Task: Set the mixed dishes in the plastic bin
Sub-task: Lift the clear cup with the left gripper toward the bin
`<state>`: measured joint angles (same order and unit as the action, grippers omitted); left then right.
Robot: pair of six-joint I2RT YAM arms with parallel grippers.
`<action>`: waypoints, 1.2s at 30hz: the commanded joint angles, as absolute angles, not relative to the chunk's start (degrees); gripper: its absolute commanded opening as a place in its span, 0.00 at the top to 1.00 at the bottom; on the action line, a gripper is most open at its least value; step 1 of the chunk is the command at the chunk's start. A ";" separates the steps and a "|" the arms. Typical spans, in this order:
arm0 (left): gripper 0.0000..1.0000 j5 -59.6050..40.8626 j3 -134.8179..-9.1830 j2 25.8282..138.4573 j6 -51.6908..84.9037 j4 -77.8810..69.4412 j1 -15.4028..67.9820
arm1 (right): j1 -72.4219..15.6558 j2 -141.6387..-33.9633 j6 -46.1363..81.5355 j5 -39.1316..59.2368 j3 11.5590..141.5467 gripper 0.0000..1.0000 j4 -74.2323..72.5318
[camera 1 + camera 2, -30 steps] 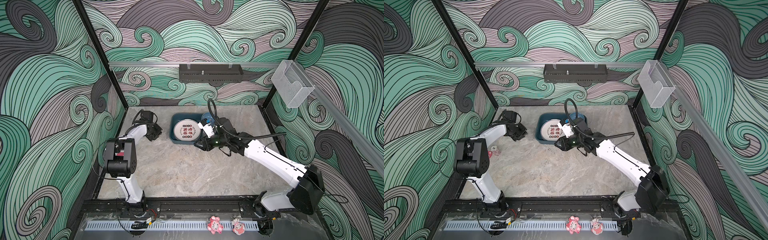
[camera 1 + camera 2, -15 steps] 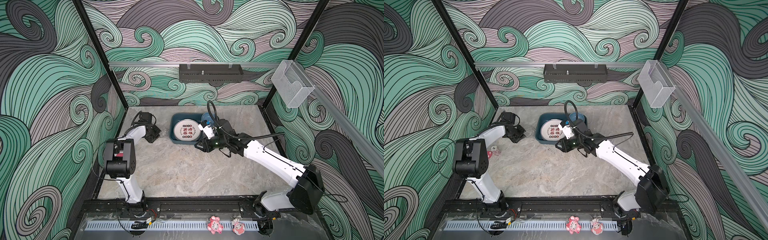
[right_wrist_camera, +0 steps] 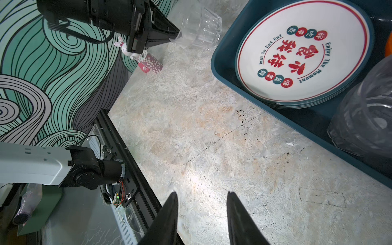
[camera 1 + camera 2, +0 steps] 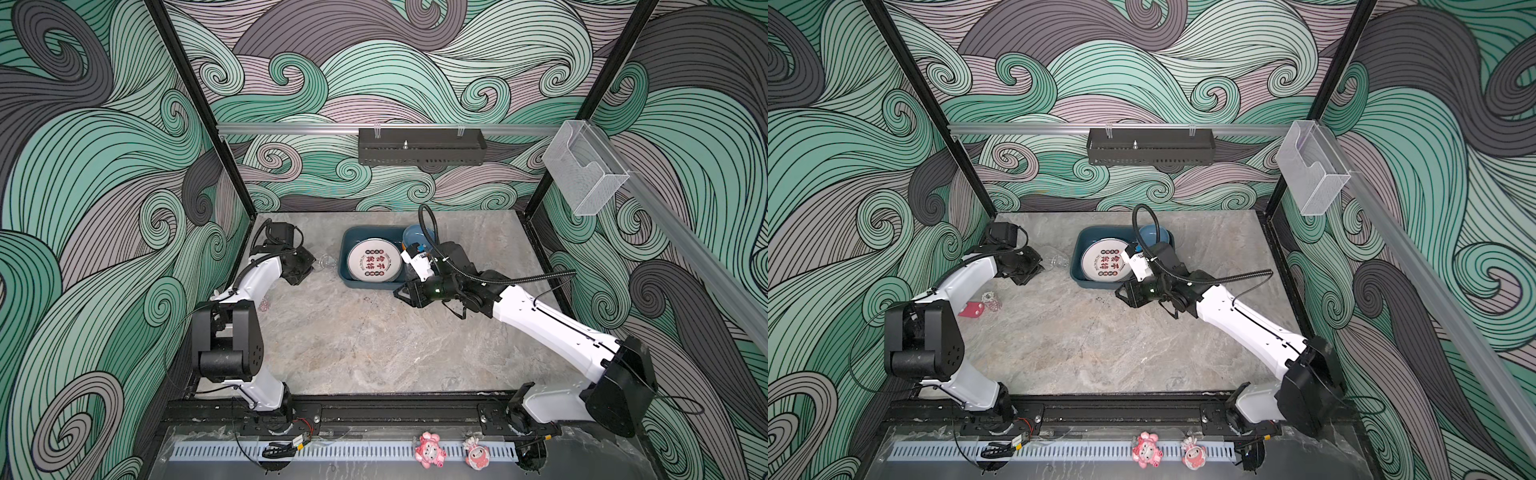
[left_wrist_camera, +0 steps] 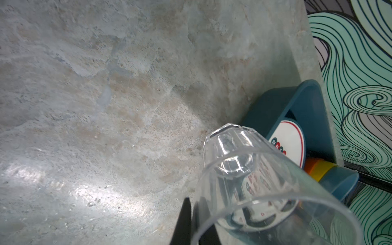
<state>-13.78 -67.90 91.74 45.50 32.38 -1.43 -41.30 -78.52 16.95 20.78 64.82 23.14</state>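
Note:
A clear ribbed tumbler [image 4: 324, 262] [image 5: 244, 180] is held tilted just left of the dark teal plastic bin [image 4: 345, 268] [image 5: 275, 106], base toward the bin. My left gripper [image 4: 309, 266] [image 5: 195, 229] [image 3: 171, 34] is shut on its rim, one finger inside and one outside. In the bin are a white plate with red characters [image 4: 374, 259] [image 3: 303, 51], a blue bowl [image 4: 415, 237], an orange bowl [image 5: 311, 167] and another clear tumbler [image 3: 364, 114]. My right gripper [image 4: 400, 293] [image 3: 201, 212] is open and holds nothing, well above the table at the bin's front right corner.
A pink checkered cylinder [image 3: 150, 63] and a small white bunny figure [image 3: 125, 47] sit by the left wall behind my left arm. A black perforated tray [image 4: 419, 145] and a white mesh holder [image 4: 582, 170] hang on the walls. Two pink figurines [image 4: 430, 444] stand on the front rail.
My left gripper has closed on the tumbler's rim and shifted slightly up and away from the bin. The right arm has stayed where it was.

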 commanded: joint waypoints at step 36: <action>1.00 -25.77 -86.84 95.37 43.26 38.54 17.90 | -32.61 -61.83 17.39 4.07 56.99 0.49 32.03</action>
<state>-25.06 -82.83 94.06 42.76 36.95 16.38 -33.82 -62.13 16.84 5.02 56.84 30.35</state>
